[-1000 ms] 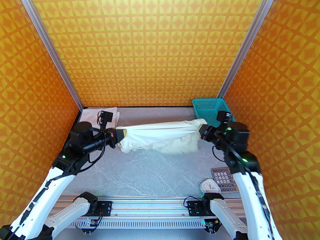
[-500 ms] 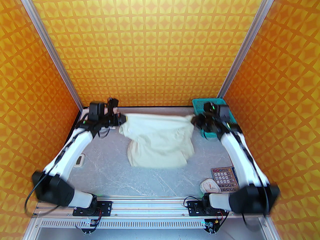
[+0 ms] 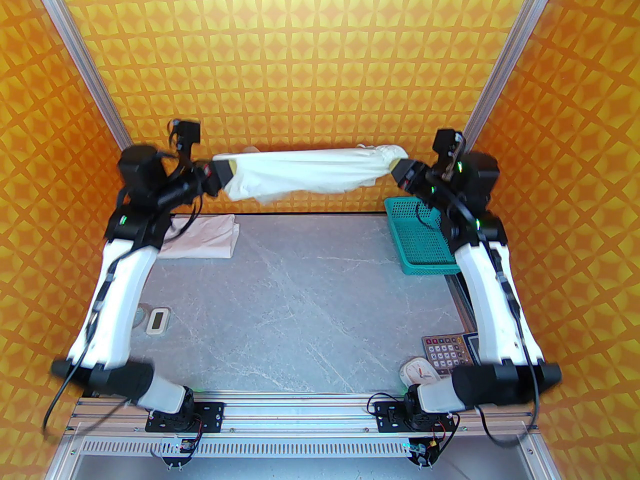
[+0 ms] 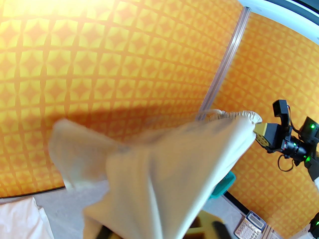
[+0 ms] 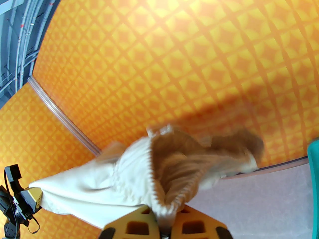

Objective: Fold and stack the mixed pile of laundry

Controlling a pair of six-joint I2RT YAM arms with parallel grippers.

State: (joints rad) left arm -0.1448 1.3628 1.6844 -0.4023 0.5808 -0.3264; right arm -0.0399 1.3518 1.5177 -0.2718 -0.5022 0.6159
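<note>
Stretching the shorts (image 3: 310, 173) out in the air is, I judge, the step I am on, ahead of laying them flat to fold. From above, they hang as a taut band between my left gripper (image 3: 226, 170) and my right gripper (image 3: 400, 168), high up and close to the back wall, with a loose edge drooping toward the left. The T-shirt (image 3: 205, 235) lies folded at the far left of the table (image 3: 300, 308). The basket (image 3: 422, 248) stands at the far right, and a calculator (image 3: 447, 355) sits near my right base. To do this well I should lower both ends together with even pull. The drooping edge should meet the bare middle first, well apart from the T-shirt and the basket.

My left wrist camera is blurred and the cloth covers my fingers. The shorts run straight out of that gripper, so I take it to have hold, but I cannot tell how far its jaws are parted. A thin end like that could slip.

In my right wrist camera the yellow pads (image 5: 134, 226) are closed tight on the gathered waistband (image 5: 134, 168), a thick, bunchy bite.

The table is smooth grey stone-look, so I expect cloth to slide on it; placing beats dragging. Orange patterned walls (image 3: 320, 93) close three sides, with metal posts (image 3: 100, 93) at the back corners.
</note>
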